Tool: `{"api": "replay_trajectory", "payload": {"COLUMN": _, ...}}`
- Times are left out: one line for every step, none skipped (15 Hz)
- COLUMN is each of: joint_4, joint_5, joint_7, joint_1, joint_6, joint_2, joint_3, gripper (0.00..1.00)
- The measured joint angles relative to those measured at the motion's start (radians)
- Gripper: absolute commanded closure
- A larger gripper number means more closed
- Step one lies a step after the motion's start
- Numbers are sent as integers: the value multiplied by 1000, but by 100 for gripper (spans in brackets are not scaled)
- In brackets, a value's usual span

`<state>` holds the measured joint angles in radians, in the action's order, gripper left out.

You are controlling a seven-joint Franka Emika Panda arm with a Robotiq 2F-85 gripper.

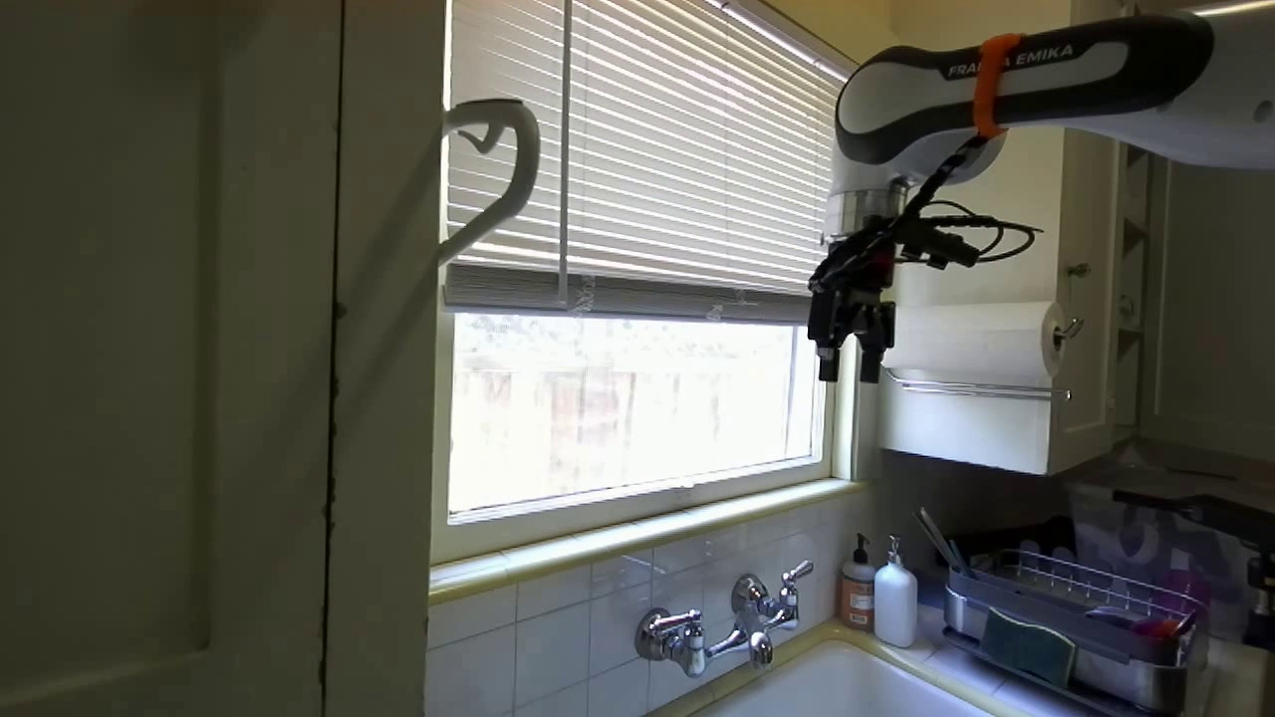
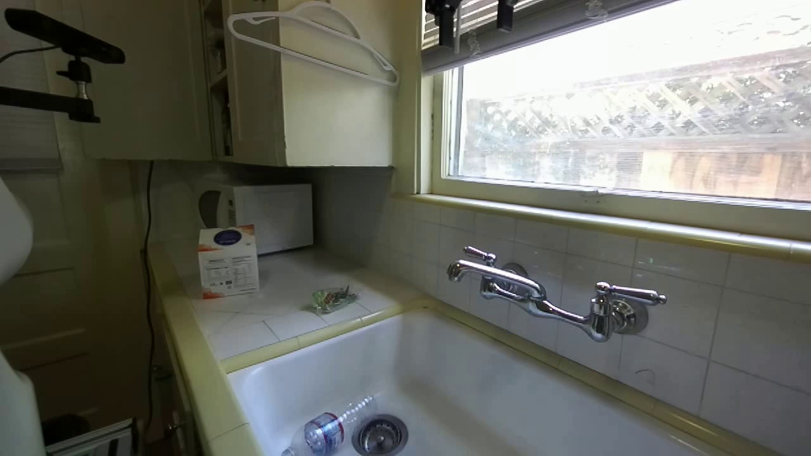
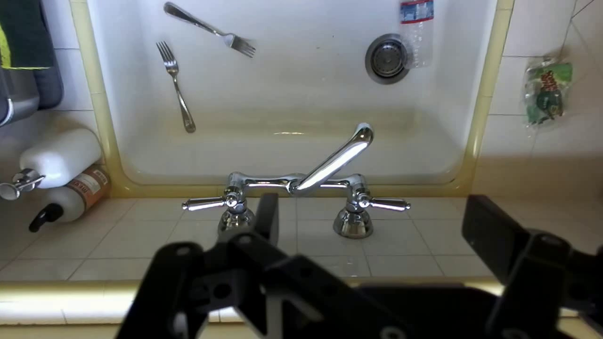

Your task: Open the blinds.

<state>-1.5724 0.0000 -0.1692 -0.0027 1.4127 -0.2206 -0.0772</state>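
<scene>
The white slatted blinds point(image 1: 697, 159) cover the upper window in an exterior view, with a grey stacked bottom point(image 1: 647, 297) above bare glass. Their thin wand point(image 1: 565, 149) hangs near the left end. The other exterior view shows only the blinds' lower edge point(image 2: 538, 28) and the wand's tip point(image 2: 457, 31). My black gripper point(image 1: 849, 366) points down at the blinds' far right end, away from the wand. It also shows at the top of an exterior view point(image 2: 476, 22), overlapping the wand's tip. In the wrist view the gripper point(image 3: 372, 230) is open and empty; blinds and wand are out of view.
A white hanger point(image 2: 313, 47) hangs on the cabinet beside the window. A paper towel roll point(image 1: 976, 339) is mounted behind the gripper. Below are the faucet point(image 3: 330, 162), the sink point(image 3: 292, 94), soap bottles point(image 1: 896, 602) and a dish rack point(image 1: 1066, 637).
</scene>
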Motion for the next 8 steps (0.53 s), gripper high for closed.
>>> {"api": "replay_trajectory", "payload": {"joint_4": 13, "joint_5": 5, "joint_7": -15, "joint_1": -1, "joint_6": -24, "joint_2": 0, "joint_3": -6, "gripper": 0}}
{"api": "replay_trajectory", "payload": {"joint_4": 24, "joint_5": 9, "joint_7": -26, "joint_1": -1, "joint_6": -43, "joint_2": 1, "joint_3": -11, "gripper": 0}}
{"api": "replay_trajectory", "payload": {"joint_4": 28, "joint_5": 9, "joint_7": -29, "joint_1": -2, "joint_6": -45, "joint_2": 1, "joint_3": -12, "gripper": 0}}
{"api": "replay_trajectory", "payload": {"joint_4": 29, "joint_5": 9, "joint_7": -29, "joint_1": -2, "joint_6": -45, "joint_2": 2, "joint_3": -12, "gripper": 0}}
{"api": "replay_trajectory", "payload": {"joint_4": 29, "joint_5": 9, "joint_7": -28, "joint_1": -2, "joint_6": -45, "joint_2": 3, "joint_3": -11, "gripper": 0}}
{"api": "replay_trajectory", "payload": {"joint_4": 29, "joint_5": 9, "joint_7": -28, "joint_1": -2, "joint_6": -45, "joint_2": 4, "joint_3": -9, "gripper": 0}}
{"api": "replay_trajectory", "payload": {"joint_4": 29, "joint_5": 9, "joint_7": -28, "joint_1": -2, "joint_6": -45, "joint_2": 4, "joint_3": -8, "gripper": 0}}
{"api": "replay_trajectory", "payload": {"joint_4": 29, "joint_5": 9, "joint_7": -28, "joint_1": -2, "joint_6": -45, "joint_2": 5, "joint_3": -8, "gripper": 0}}
